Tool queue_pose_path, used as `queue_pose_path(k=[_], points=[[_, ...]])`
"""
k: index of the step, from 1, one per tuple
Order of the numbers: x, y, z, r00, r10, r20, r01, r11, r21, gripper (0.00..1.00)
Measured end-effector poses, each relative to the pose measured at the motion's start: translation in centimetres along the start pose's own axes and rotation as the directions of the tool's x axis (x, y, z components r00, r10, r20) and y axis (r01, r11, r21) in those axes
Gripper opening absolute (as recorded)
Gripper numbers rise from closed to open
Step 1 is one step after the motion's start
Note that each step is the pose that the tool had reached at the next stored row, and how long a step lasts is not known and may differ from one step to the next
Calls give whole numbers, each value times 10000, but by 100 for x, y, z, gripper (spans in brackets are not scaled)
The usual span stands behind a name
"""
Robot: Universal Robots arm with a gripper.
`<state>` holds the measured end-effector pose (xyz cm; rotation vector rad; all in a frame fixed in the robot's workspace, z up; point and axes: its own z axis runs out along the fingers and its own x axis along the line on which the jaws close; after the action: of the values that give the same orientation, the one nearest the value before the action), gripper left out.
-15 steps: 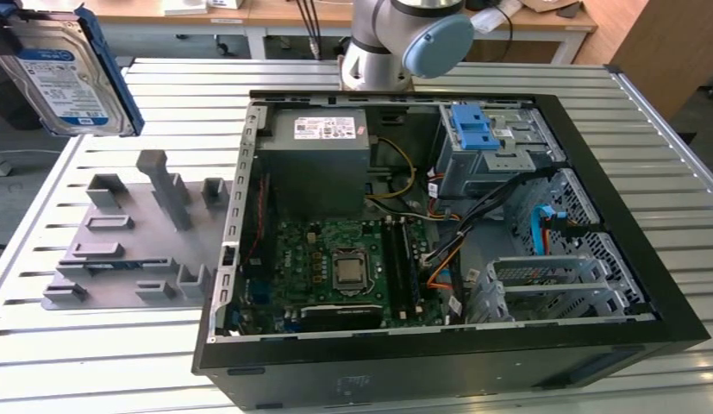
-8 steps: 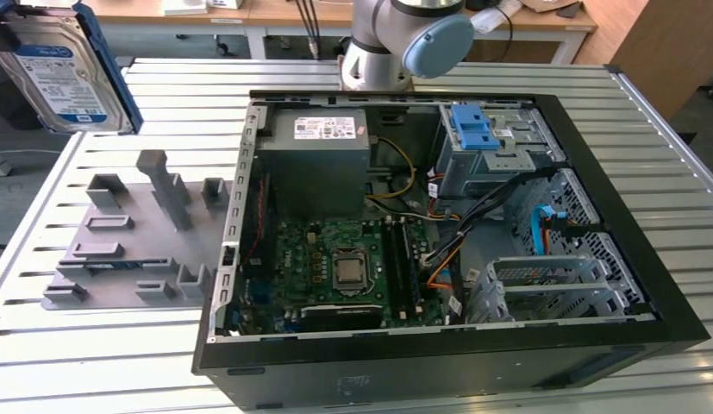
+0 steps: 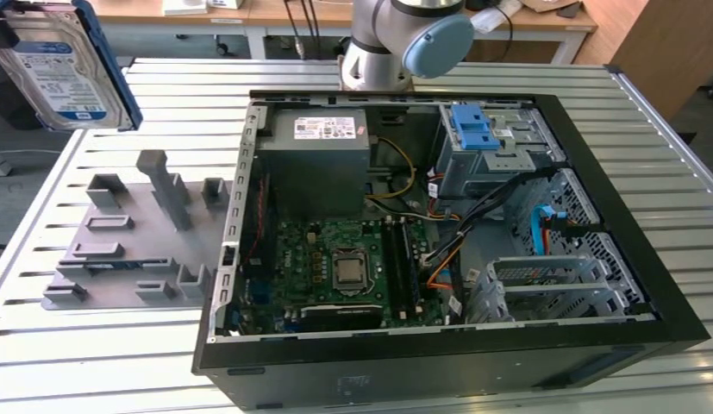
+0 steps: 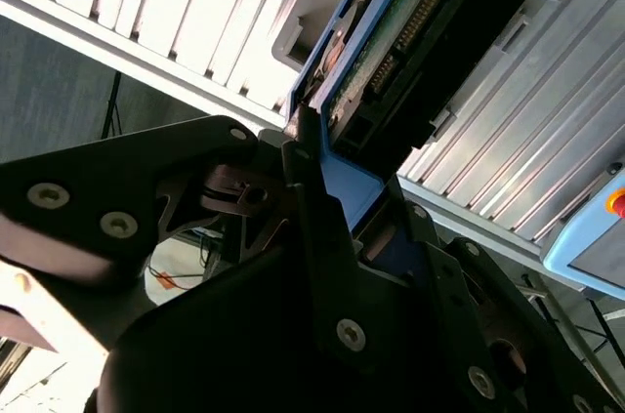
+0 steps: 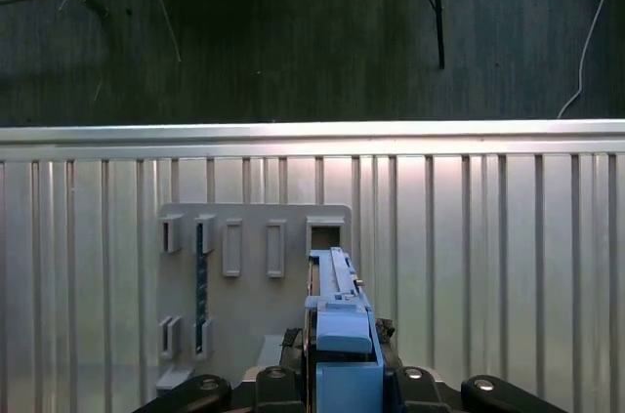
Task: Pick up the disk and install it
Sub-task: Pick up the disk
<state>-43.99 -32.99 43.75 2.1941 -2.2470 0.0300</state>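
Blue-railed disk [image 3: 59, 73] hangs at upper left of the exterior view, off the slatted surface [image 3: 103, 366], pincer [image 4: 352, 188] clamped on its edge; pickup done, not yet installed in the open computer case [image 3: 448, 349].

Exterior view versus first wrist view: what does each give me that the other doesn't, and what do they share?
Exterior view: the open computer case with its motherboard, and the disk label-side on. First wrist view: the disk edge-on, blue rail toward the camera, and dark floor beyond the slatted table. Both: the disk held in the air, the grey fixture plate, that table.
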Motion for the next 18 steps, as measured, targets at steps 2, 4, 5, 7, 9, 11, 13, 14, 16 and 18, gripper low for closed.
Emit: queue_pose_path(k=[2,4,5,7,9,11,13,14,16,18], points=[[0,-1,-24,10000,-2,1,2,10000,1,36],[1,-2,-66,10000,-3,1,3,10000,0,36],[1,-1,-86,10000,-2,1,2,10000,2,36],[2,-2,-127,10000,-3,1,3,10000,3,36],[2,-3,-164,10000,-3,1,3,10000,3,36],[3,-3,-198,10000,-3,1,3,10000,2,36],[3,-3,-236,10000,-3,1,3,10000,2,36],[4,-4,-255,10000,-3,1,3,10000,2,36],[4,-4,-294,10000,-3,1,3,10000,2,36],[5,-5,-331,10000,-4,1,4,10000,2,36]])
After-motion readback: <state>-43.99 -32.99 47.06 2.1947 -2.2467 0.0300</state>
